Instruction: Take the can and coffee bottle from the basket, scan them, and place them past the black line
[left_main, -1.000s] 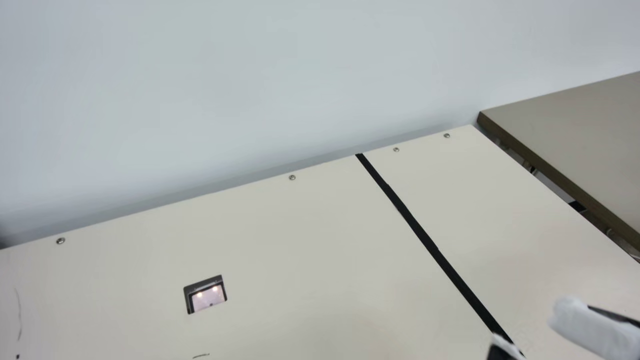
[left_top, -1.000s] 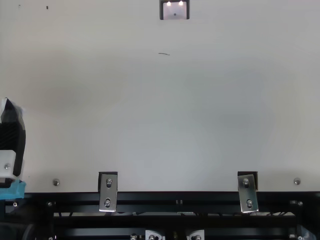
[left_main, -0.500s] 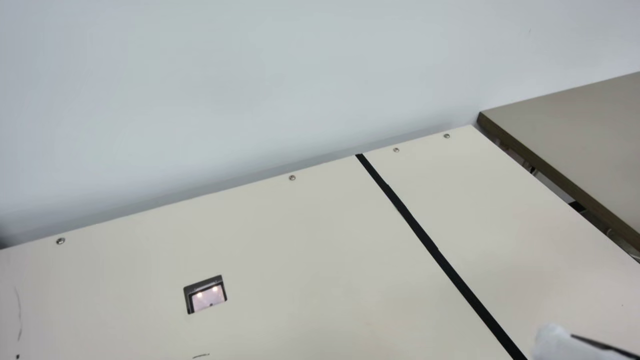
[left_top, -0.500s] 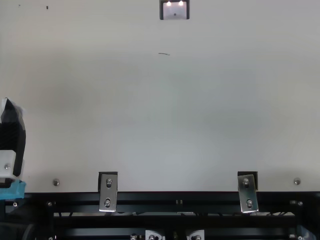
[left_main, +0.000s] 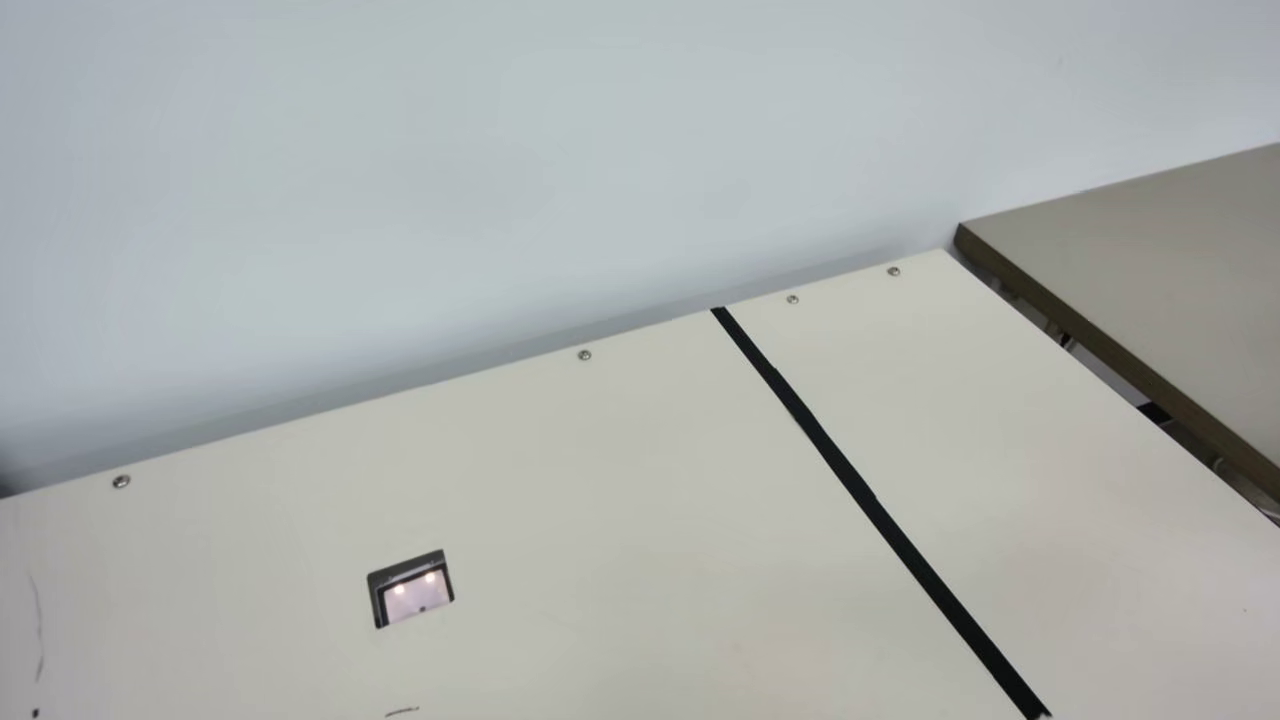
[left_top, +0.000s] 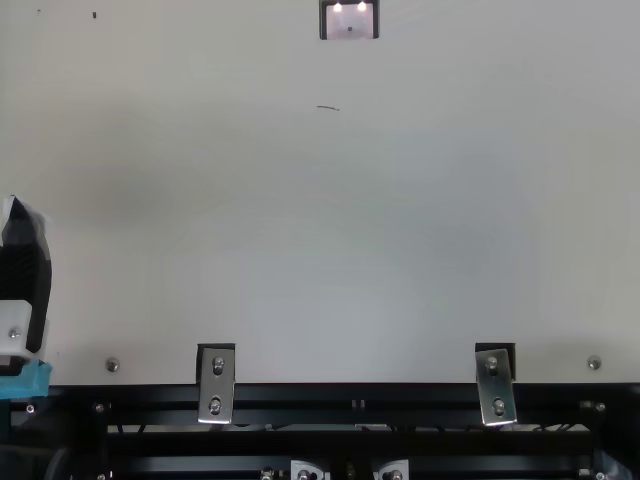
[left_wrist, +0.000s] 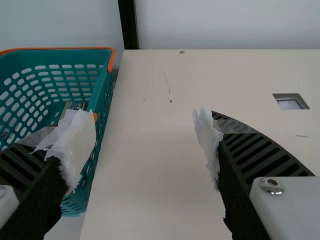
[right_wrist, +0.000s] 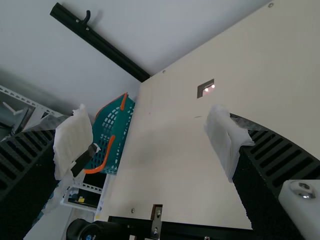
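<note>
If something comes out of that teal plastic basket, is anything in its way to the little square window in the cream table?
First, the wall of the basket, which it must clear. The open left gripper hangs close by. Beyond that, nothing visible stands on the table before the window.

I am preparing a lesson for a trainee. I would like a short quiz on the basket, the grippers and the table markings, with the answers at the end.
1. True or false: the left gripper and the right gripper are both open.
2. Which colour is the rim of the teal basket?
a) white
b) orange
c) black
3. Fill the gap: in the main view, the scanner window lies to the ____ of the black line.

Key: 1 true; 2 b; 3 left
</note>
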